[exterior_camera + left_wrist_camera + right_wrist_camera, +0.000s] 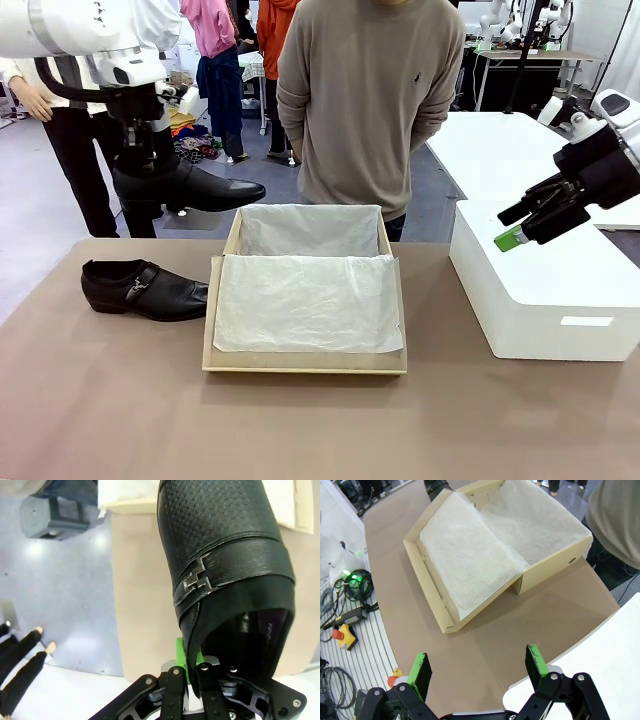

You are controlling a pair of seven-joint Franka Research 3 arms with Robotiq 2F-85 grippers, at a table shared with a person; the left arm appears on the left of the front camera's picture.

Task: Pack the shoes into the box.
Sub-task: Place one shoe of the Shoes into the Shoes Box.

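My left gripper (150,165) is shut on the heel end of one glossy black shoe (195,190) and holds it in the air over the table's far left corner, toe pointing right toward the box. In the left wrist view my gripper (192,672) pinches the heel collar of this buckled shoe (225,555). The other shoe (145,290) lies on the table, just left of the box. The brown cardboard box (232,240) stands open mid-table, its flap lid laid flat toward me, white tissue lining both. My right gripper (530,225) hangs open above the white box, holding nothing, and looks down on the cardboard box (550,567) between its fingers (477,665).
A large white box (540,290) stands on the table's right side, under my right arm. A person in a beige sweater (370,100) stands at the far edge behind the cardboard box. Cables and a yellow emergency-stop button (342,635) lie beside the table.
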